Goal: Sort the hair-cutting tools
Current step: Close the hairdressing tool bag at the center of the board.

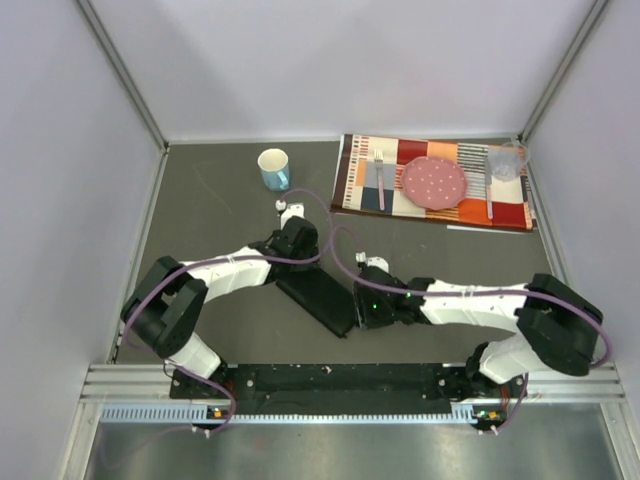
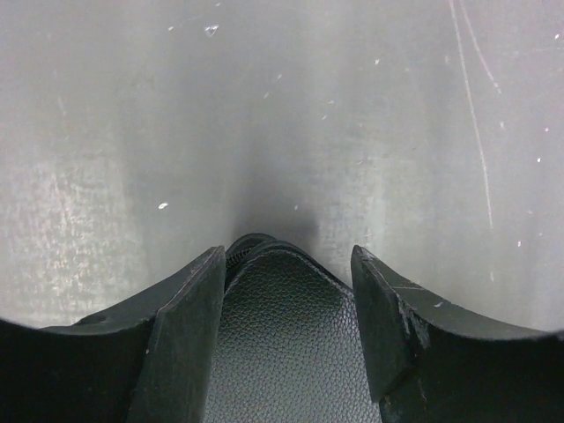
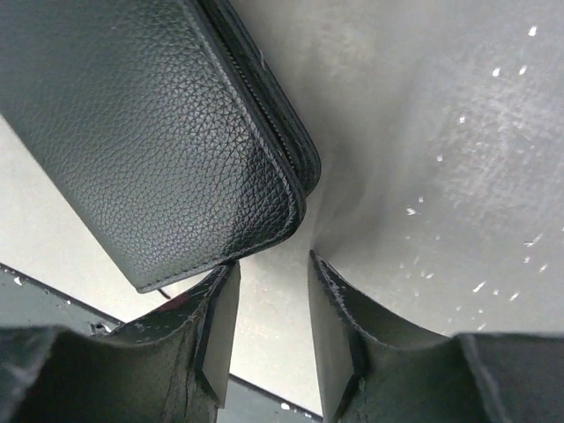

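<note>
Black grained leather is all that shows of the job: a zip case point(image 1: 318, 298) lies mid-table point(image 1: 220, 200), its long axis slanting from far left to near right. No scissors or combs appear in any view. I judge they are inside the case, so opening it likely comes first.

The left pincer point(image 2: 288, 254) sits at the case's far-left end, with its jaws spread and the rounded end between them. I cannot tell whether they press on the leather. The right pincer point(image 3: 271, 262) is at the near-right end, jaws slightly apart and empty. The case's corner lies just past its left fingertip, off to that side rather than in the gap. Each arm has one end, and the left is better lined up with the axis.
</note>
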